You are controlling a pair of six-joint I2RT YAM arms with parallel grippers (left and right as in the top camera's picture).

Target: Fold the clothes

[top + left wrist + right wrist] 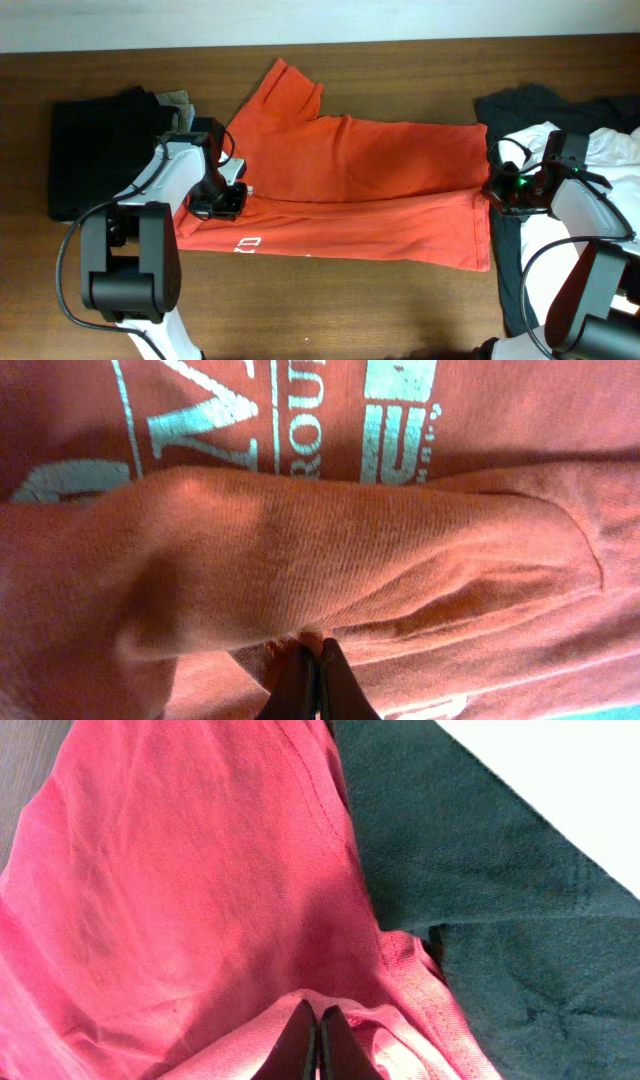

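Note:
The orange-red T-shirt point(360, 185) lies across the middle of the table, folded lengthwise, one sleeve pointing to the back left. White lettering shows near its front left edge and in the left wrist view point(250, 420). My left gripper point(228, 195) is shut on a fold of the shirt point(330, 560) at its left end. My right gripper point(494, 192) is shut on the shirt's hem point(200, 900) at its right end, beside a dark garment point(500, 920).
A black folded garment point(95, 150) lies at the left with a grey one point(178, 100) behind it. A dark garment point(530, 105) and a white shirt point(610, 145) lie at the right. The brown table point(350, 310) runs along the front.

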